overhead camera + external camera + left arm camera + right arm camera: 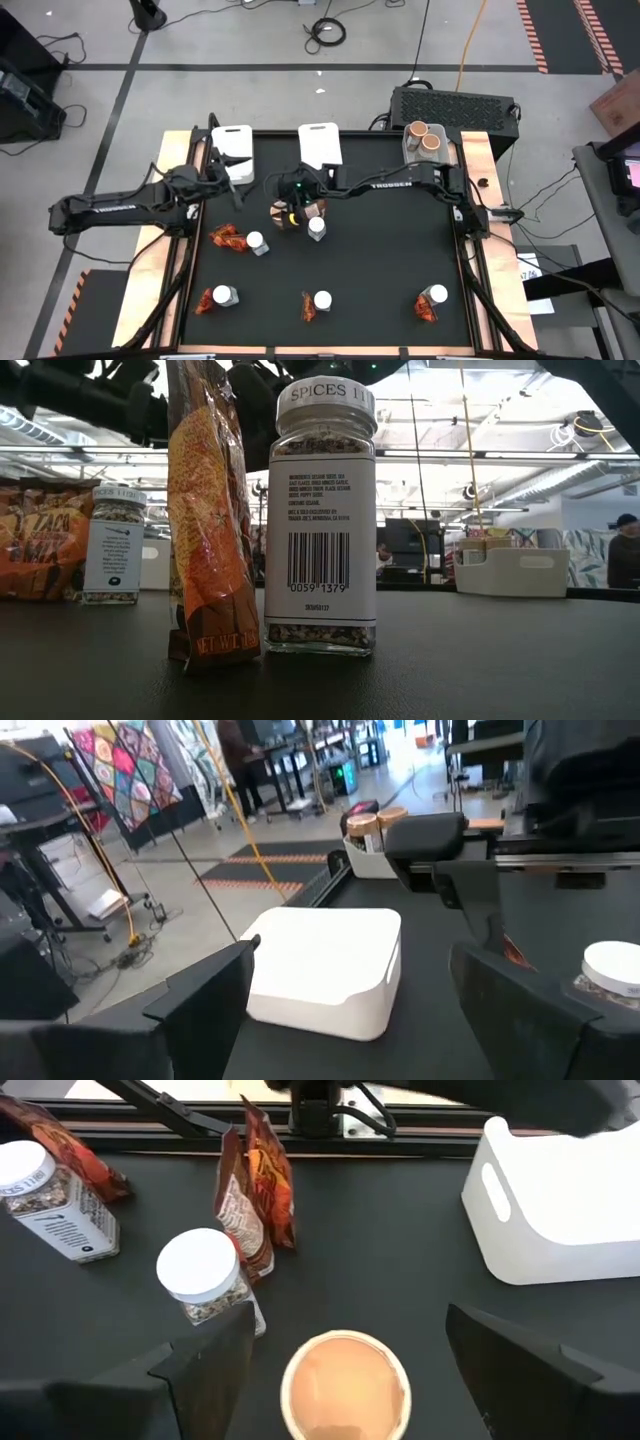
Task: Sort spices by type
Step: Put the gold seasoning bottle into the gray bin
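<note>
Black worktop point(380, 270): sachets and jars scattered, unsorted. Right end effector point(345, 1355) spread above tan-topped tub point(346, 1385), apparently for pickup; left end effector point(350, 1000) spread, idle near white bin point(325, 965).

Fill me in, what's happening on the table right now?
Spice sorting, partly done. Two tan-topped tubs already sit in the far right bin. The right hand, open, hovers over another tub mid-table, next to a jar. The left hand is open and empty by the far left bin. The middle bin looks empty. Jars and red-orange sachets are scattered along the near side.
</note>
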